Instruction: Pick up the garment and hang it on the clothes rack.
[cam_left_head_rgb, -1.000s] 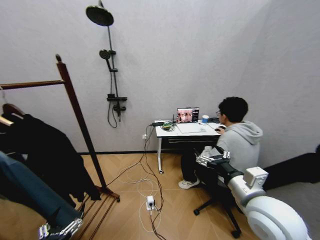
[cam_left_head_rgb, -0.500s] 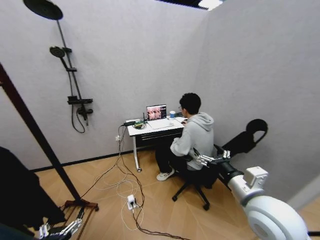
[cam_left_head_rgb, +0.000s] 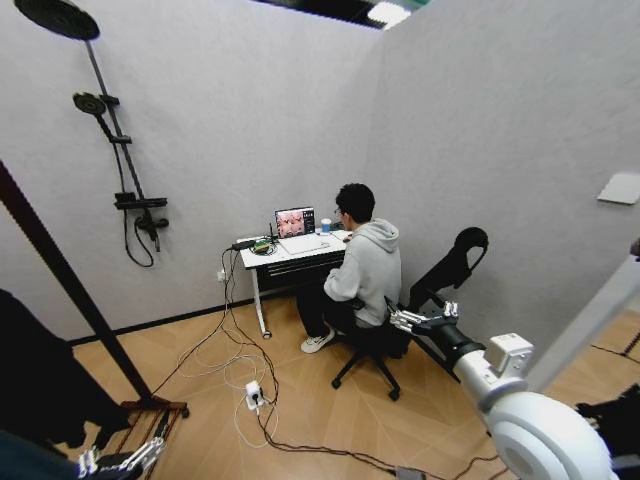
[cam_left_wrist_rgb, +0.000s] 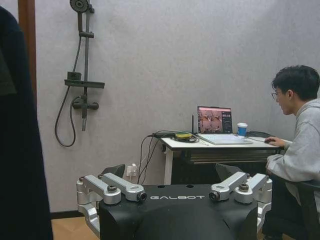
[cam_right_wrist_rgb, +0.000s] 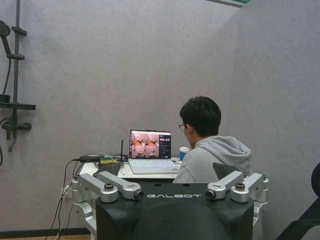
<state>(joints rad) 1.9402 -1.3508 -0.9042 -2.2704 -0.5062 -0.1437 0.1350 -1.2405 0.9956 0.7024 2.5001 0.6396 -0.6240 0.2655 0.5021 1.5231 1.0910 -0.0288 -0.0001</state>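
— Where is the black fabric garment (cam_left_head_rgb: 40, 385) found?

— At the far left of the head view, draped low beside the slanted post of the dark reddish-brown wooden clothes rack (cam_left_head_rgb: 70, 290). In the left wrist view it is seen as a dark mass close to that post. Its hanger and hook are hidden, so it cannot be told how it is hung.

— How is it expected to handle?

— It is judged soft and limp, light to moderate in weight, and prone to swing and fold. A pinch on the cloth alone would likely be slack. The hanger's neck, just under the hook, is judged the firmer place to be taken.

— And the grippers?

— The left gripper (cam_left_head_rgb: 118, 460) is held low near the rack's base, its fingers spread and nothing held. The right gripper (cam_left_head_rgb: 422, 320) is held out towards a seated person's chair, well apart from the garment, likewise spread and empty.

— Is any writing legible?

— "GALBOT" is read in pale letters on both gripper bodies in the wrist views. No lettering is made out on the garment, and nothing on the open silver laptop (cam_right_wrist_rgb: 150, 152) can be read.
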